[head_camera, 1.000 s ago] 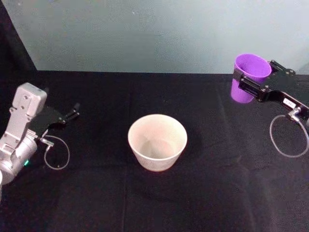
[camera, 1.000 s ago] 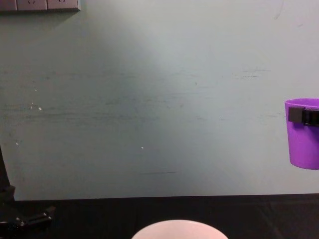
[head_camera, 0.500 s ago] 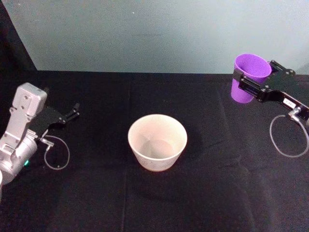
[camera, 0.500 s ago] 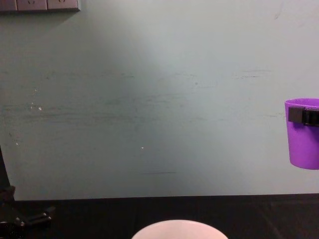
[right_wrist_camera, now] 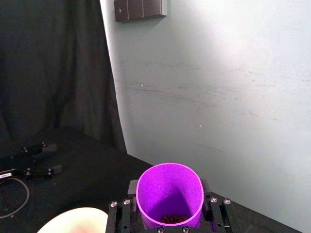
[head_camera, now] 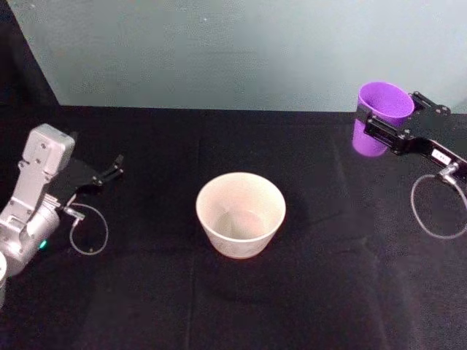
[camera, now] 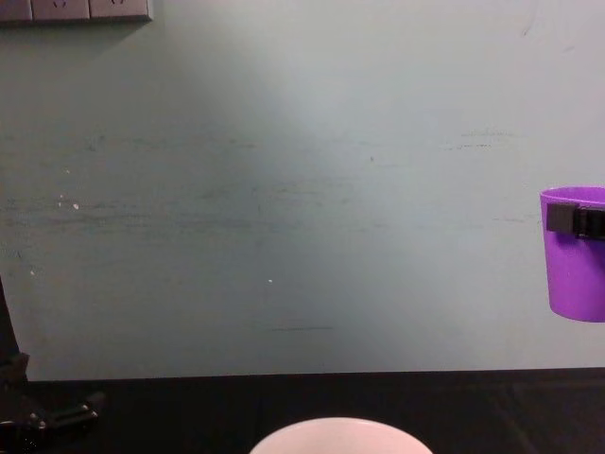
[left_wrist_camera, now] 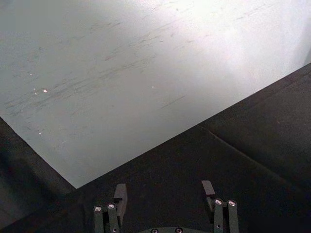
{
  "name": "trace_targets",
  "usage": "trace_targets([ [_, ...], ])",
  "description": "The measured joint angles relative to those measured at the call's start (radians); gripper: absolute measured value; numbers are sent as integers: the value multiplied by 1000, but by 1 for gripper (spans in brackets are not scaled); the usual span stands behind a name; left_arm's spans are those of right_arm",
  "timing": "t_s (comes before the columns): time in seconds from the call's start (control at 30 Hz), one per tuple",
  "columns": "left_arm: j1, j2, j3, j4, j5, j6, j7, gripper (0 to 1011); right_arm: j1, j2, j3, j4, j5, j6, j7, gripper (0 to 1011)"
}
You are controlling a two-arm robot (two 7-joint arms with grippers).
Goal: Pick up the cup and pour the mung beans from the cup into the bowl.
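The right gripper clamps the purple cup by its sides; the cup is upright and lifted clear of the black table at the far right, well apart from the bowl, which stands at the centre. Set against half a second and a second back, almost nothing differs; in the chest view the cup hangs at the same height and place, and the head view has shifted only faintly as a whole. The lift therefore looks finished, while the carry toward the bowl and the tilt seem not yet begun. The left gripper sits low at the table's left, fingers spread, holding nothing. The right wrist view looks down into the cup and reveals the mung beans, a small dark cluster at the bottom; from the head camera the cup's inside reads as plain purple; the chest view gives the side-on gap between cup and bowl rim.
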Motion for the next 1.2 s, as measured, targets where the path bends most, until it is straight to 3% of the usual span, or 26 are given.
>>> trace_targets([
  [1.2,0,0,0,0,0,0,0,1000,0,0,0,0,0,0,0,734],
])
